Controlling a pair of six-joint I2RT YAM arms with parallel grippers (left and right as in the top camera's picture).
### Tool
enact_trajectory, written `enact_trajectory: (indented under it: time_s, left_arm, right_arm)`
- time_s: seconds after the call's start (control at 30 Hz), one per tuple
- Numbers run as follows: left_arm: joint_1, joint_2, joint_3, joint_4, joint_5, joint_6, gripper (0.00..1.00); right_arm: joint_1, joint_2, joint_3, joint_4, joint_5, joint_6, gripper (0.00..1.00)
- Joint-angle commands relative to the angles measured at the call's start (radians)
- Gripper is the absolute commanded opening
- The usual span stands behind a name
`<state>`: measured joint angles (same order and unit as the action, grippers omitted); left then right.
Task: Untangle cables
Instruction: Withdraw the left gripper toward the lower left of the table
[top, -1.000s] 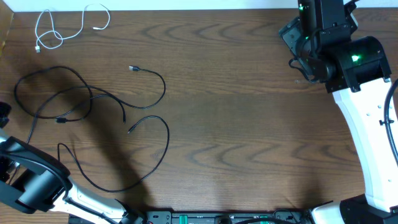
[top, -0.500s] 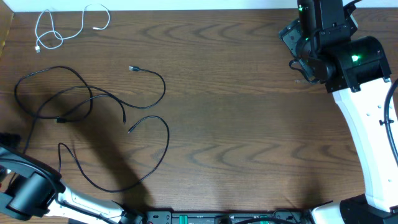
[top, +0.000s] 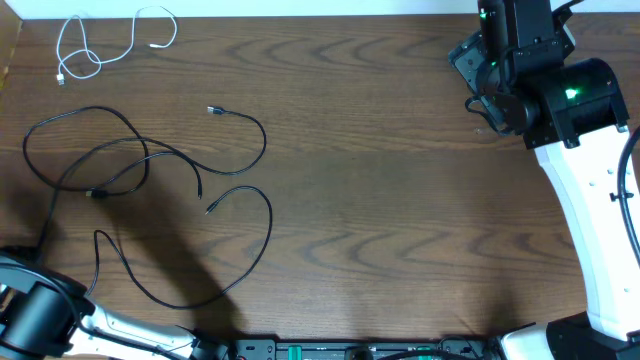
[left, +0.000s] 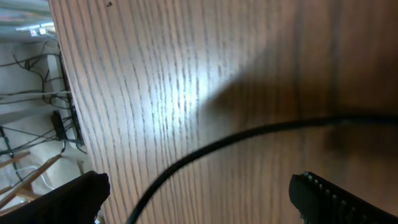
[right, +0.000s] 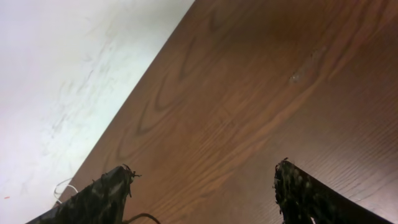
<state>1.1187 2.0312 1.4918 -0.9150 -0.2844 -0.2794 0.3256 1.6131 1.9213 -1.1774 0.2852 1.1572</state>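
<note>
A thin white cable (top: 95, 45) lies in loose loops at the far left corner. Several thin black cables (top: 110, 165) lie in overlapping loops on the left half of the table, one ending in a small plug (top: 212, 109). My left arm (top: 35, 315) is at the front left corner. Its gripper (left: 199, 196) is open, low over the table's left edge, with a black cable (left: 249, 134) running between the fingers, not gripped. My right gripper (right: 202, 193) is open and empty above the far right of the table, far from the cables.
The right arm (top: 545, 95) stands over the far right corner, its white link (top: 590, 220) along the right side. The table's left edge (left: 62, 99) drops to cords and clutter below. A black rail (top: 350, 350) runs along the front edge.
My left arm has drawn back toward the front left corner, showing less in the overhead view. The cables and the right arm have not moved.
</note>
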Motion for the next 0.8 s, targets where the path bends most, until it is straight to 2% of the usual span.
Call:
enact_trajectory:
  time_s: [0.0,0.07,0.13,0.17,0.2,0.43,0.6,0.77]
  left_arm:
    - [0.017,0.048,-0.009,0.002,0.103,0.017,0.98]
    - [0.019,0.069,-0.009,0.005,0.15,0.017,0.93]
    - [0.019,0.08,-0.009,0.014,0.142,0.017,0.82]
    - [0.019,0.08,-0.009,0.035,0.138,0.017,0.72]
    - [0.019,0.08,-0.005,0.047,0.138,0.017,0.69]
    - [0.019,0.078,0.067,0.072,0.135,0.017,0.09]
    - [0.019,0.076,0.148,0.072,0.134,0.019,0.08]
    - [0.016,0.071,0.245,0.075,0.134,0.07,0.08]
  right_arm:
    - [-0.003,0.01,-0.001,0.0,0.019,-0.014,0.72]
    - [-0.003,0.01,-0.001,0.0,0.019,-0.014,0.72]
    - [-0.003,0.01,-0.001,0.0,0.019,-0.014,0.72]
    - [-0.003,0.01,-0.001,0.0,0.019,-0.014,0.72]
    - [-0.003,0.01,-0.001,0.0,0.019,-0.014,0.72]
    - [-0.003,0.01,-0.001,0.003,0.019,-0.014,0.71]
    - [-0.003,0.01,-0.001,0.008,0.019,-0.013,0.71]
    - [-0.003,0.01,-0.001,0.011,0.019,-0.014,0.69]
